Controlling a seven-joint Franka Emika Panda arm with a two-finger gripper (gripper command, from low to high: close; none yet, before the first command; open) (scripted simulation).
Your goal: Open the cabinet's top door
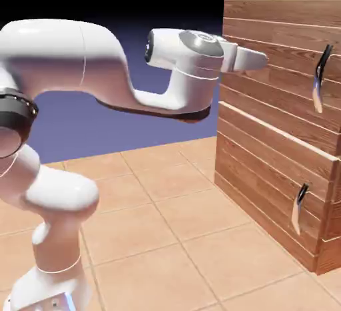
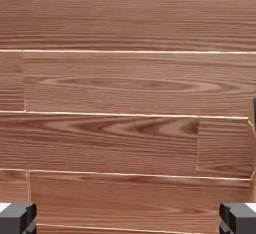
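The cabinet [image 1: 331,233] of reddish-brown planks stands at the exterior view's right. Its top door [image 1: 280,80] is the taller upper panel and lies flush with the front, with a dark-and-silver curved handle [image 1: 322,76] near its right side. My gripper [image 1: 258,58] points at the door's left part, close to the wood and well left of the handle. In the hand view the door's planks [image 2: 128,82] fill the picture. Both grey fingertips [image 2: 17,218] sit far apart in the bottom corners, so the gripper [image 2: 128,222] is open with nothing between them.
Below the top door is a shorter plank panel [image 1: 260,170] with a smaller curved handle [image 1: 300,206]. The cabinet stands on a tan tiled surface [image 1: 173,236]. My white arm [image 1: 100,63] spans the left and middle of the exterior view.
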